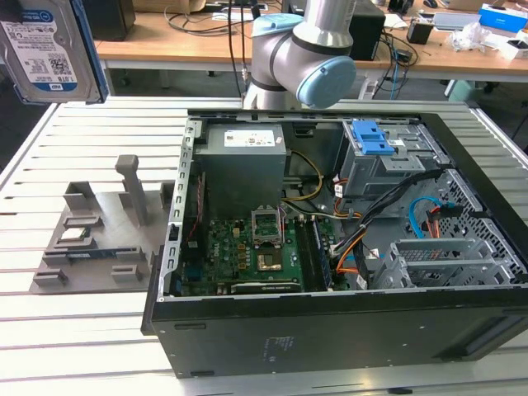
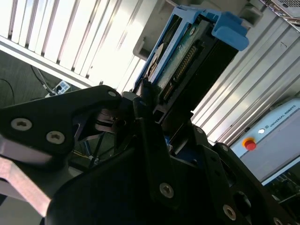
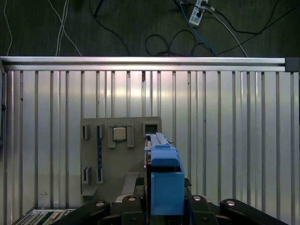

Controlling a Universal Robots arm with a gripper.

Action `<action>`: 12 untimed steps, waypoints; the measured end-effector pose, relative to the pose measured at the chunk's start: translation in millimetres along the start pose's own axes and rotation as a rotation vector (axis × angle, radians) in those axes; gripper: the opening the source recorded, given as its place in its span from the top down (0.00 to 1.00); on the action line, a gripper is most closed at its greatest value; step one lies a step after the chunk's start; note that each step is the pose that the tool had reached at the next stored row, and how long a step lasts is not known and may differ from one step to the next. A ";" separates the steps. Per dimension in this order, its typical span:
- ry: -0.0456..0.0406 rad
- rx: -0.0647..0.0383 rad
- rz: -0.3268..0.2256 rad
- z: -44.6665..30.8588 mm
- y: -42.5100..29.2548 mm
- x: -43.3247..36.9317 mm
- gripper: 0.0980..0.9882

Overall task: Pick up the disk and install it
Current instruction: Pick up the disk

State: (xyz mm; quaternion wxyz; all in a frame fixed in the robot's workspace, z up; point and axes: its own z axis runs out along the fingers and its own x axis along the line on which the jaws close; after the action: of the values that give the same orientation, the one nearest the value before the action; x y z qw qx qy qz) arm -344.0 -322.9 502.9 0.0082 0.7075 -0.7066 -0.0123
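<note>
Silver-metal disk (image 1: 45, 49), white/blue label, blue bracket round it. Item held aloft, clear of the slatted table (image 1: 49, 346).

Loc.: exterior view, approx. 10 o'clock of the open PC case (image 1: 330, 330). Label face toward cam. Long axis approx. 12–6 o'clock, slight tilt.

Second wrist view: disk (image 2: 187, 61) stands out lengthwise from the gripper (image 2: 159, 110), connector edge showing, blue bracket tab at the far end.

Key relation: disk sits within the gripper, not apart from it. Drive cage (image 1: 371, 169) w/ ridged blue latch (image 1: 375, 140) lies approx. 4 o'clock from the disk, well apart, on the far side of the case. Judged: pick done, install not yet done.

Gripper: clenched on the disk, black fingers (image 2: 144, 108) closed against its sides, no gap seen. Single arm (image 1: 309, 49) at 12 o'clock of the case.

First wrist view: disk (image 3: 164, 183) edge-on, above the table, near the grey fixture tray (image 3: 93, 154).

Also: grey power supply (image 1: 243, 157) inside the case, approx. 9 o'clock of the cage.
</note>
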 end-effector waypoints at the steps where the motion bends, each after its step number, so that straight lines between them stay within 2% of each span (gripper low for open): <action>1: 0.0000 0.000 0.000 -0.8 0.0 0.0 0.70; 6: 0.0000 0.000 0.000 -4.0 0.1 0.0 0.70; 12: 0.0000 0.000 0.000 -14.0 0.4 -0.1 0.70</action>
State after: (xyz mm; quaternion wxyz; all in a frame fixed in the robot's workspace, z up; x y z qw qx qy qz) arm -344.0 -322.9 516.9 0.0082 0.7075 -0.7066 -0.0123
